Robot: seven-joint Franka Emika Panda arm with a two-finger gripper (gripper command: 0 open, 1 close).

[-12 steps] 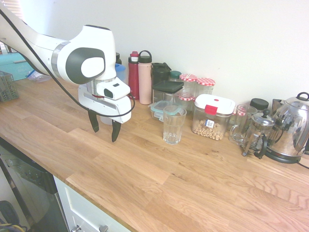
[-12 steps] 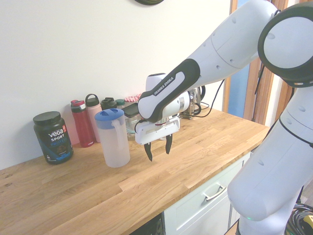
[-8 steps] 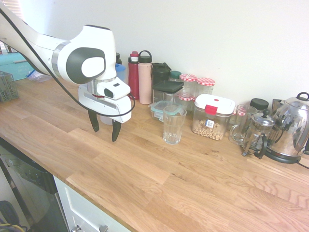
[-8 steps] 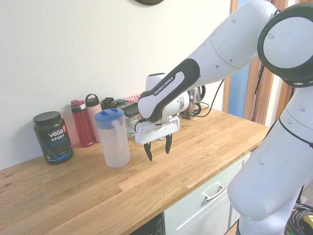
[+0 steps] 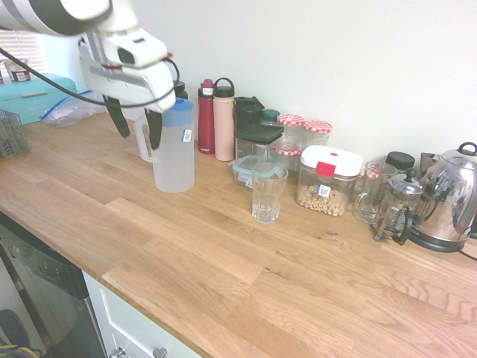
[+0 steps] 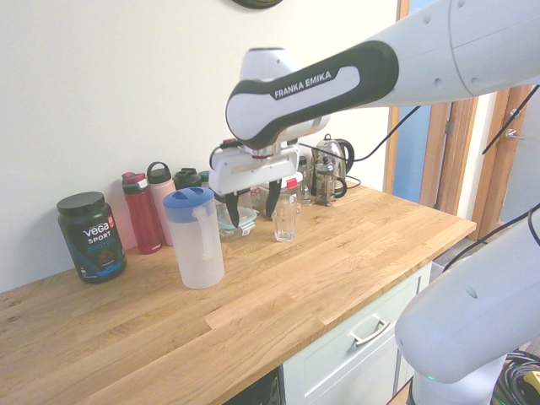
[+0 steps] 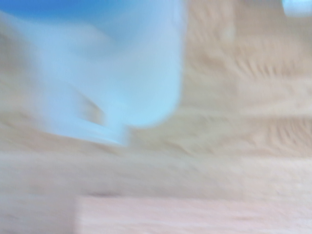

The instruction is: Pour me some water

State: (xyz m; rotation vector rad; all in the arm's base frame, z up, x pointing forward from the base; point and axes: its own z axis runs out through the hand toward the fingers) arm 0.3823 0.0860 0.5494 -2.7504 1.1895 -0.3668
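Along the wooden counter (image 5: 246, 261) we see our gripper (image 5: 136, 127), fingers spread wide and empty, beside the blue-lidded pitcher's (image 5: 174, 146) handle, the drinking glass (image 5: 267, 192) well apart. From the opposite side, the gripper (image 6: 251, 204) hangs between pitcher (image 6: 197, 239) and glass (image 6: 286, 219). Our wrist view blurs; probably the pitcher (image 7: 122, 68).

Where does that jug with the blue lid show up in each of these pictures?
First exterior view: the jug stands left of centre on the counter, in front of the red bottle.
Second exterior view: jug left of centre, right of the black tub.
Wrist view: a blurred pale shape with a blue top, upper left.
Shared landmark: the empty glass, seen in both exterior views.
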